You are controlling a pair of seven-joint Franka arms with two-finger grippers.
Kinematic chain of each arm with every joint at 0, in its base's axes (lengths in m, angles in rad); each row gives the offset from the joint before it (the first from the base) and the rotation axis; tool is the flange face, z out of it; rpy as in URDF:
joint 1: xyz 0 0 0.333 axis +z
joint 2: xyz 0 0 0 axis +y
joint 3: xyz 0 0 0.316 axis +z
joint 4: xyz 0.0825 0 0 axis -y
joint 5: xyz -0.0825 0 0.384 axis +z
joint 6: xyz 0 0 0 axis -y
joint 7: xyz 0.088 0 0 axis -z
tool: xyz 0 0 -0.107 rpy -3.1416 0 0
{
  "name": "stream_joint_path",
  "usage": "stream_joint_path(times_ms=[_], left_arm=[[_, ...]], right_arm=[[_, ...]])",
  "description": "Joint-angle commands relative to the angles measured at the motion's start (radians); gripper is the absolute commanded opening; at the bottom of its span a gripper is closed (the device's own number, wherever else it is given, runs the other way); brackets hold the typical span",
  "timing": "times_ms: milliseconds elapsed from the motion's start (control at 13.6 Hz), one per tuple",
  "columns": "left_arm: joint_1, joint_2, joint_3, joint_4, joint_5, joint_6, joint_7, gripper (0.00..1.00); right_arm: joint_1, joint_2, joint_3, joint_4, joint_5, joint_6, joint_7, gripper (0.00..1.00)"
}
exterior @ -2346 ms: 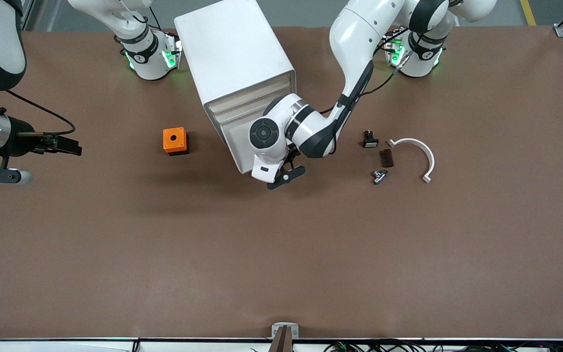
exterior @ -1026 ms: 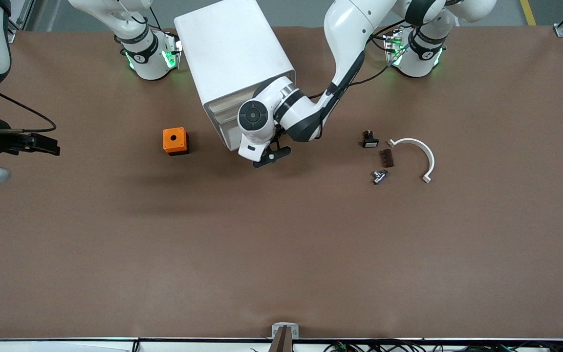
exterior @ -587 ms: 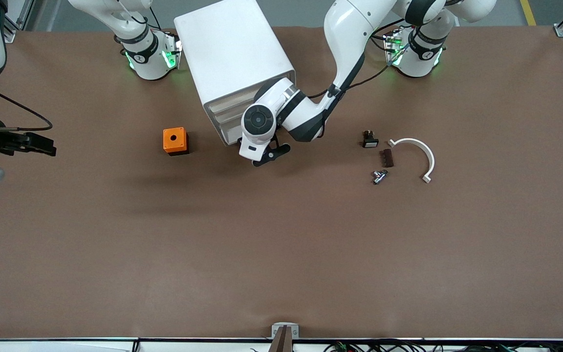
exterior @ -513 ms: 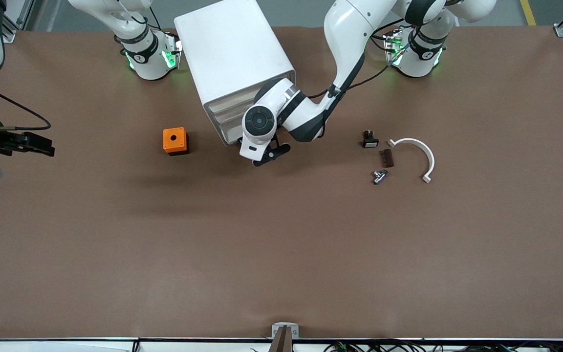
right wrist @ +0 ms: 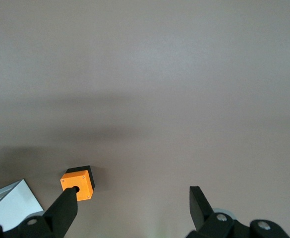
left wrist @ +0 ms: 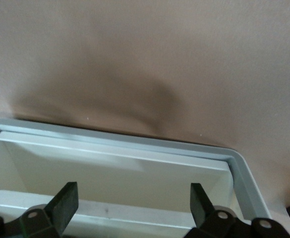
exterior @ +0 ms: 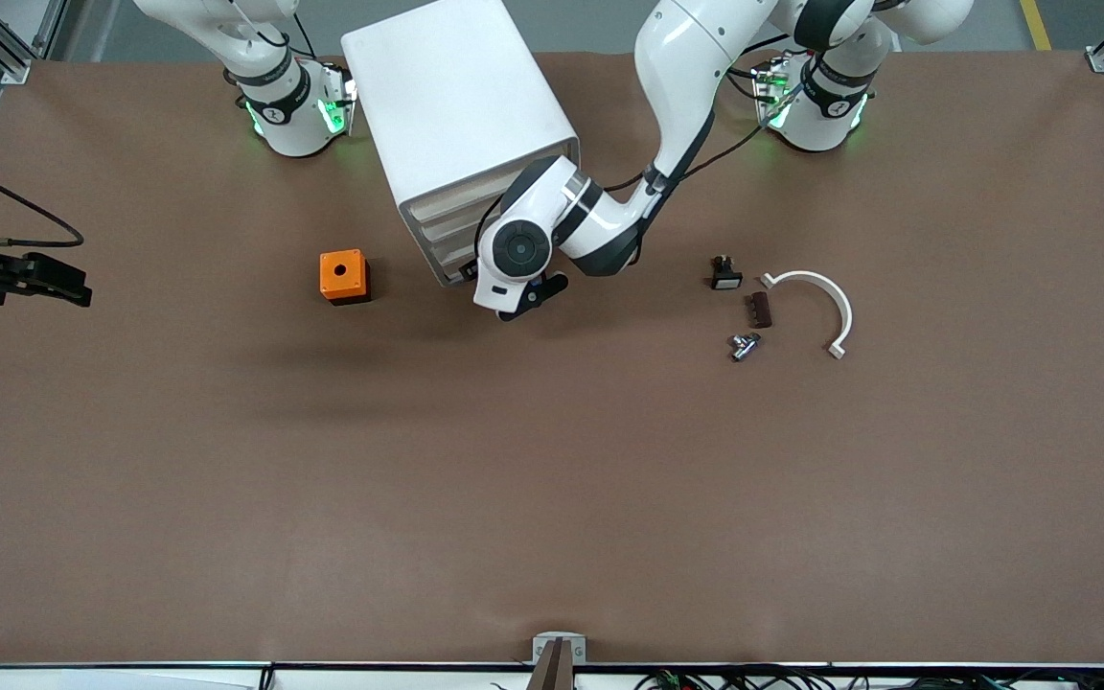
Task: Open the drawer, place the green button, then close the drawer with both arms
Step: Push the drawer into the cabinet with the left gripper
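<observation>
1. The drawer (left wrist: 110, 173) is the lowest one in the white cabinet (exterior: 456, 105); it is pushed shut.
2. The button (exterior: 742, 345) is out of sight, likely in the shut drawer.
3. The left gripper (left wrist: 132, 204), fingers apart, is at the drawer's front.
4. The right gripper (right wrist: 133, 204), fingers apart, waits above the table's right-arm end; an orange cube (right wrist: 78, 184) lies in its view.
5. The table (exterior: 552, 498) is brown.

A brown table (exterior: 552, 479) carries a white cabinet (exterior: 456, 105) between the arm bases, with an orange cube (exterior: 343, 276) beside it. Toward the left arm's end lie a black switch (exterior: 725, 274), a dark block (exterior: 758, 310), a small metal piece (exterior: 742, 346) and a white curved bracket (exterior: 825, 297)
</observation>
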State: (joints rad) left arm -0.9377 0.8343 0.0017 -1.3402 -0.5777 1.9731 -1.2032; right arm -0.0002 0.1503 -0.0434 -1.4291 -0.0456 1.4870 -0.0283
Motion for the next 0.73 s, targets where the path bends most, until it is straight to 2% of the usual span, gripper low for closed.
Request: stream_joint_path(times_ms=[0, 367, 660], left_arm=[[-0.004, -0.009, -0.008, -0.028, -0.051, 0.018, 0.014, 0.99], [0.003, -0.017, -0.011, -0.030, -0.036, 0.018, 0.039, 0.99], [0.025, -0.050, -0.002, -0.025, -0.036, 0.016, 0.027, 1.00]], right_arm=[[-0.020, -0.052, 0.019, -0.048, 0.007, 0.021, 0.002, 1.00], [-0.027, -0.167, 0.017, -0.224, 0.013, 0.139, 0.001, 1.00], [-0.026, -0.195, 0.019, -0.243, 0.013, 0.148, 0.001, 1.00]])
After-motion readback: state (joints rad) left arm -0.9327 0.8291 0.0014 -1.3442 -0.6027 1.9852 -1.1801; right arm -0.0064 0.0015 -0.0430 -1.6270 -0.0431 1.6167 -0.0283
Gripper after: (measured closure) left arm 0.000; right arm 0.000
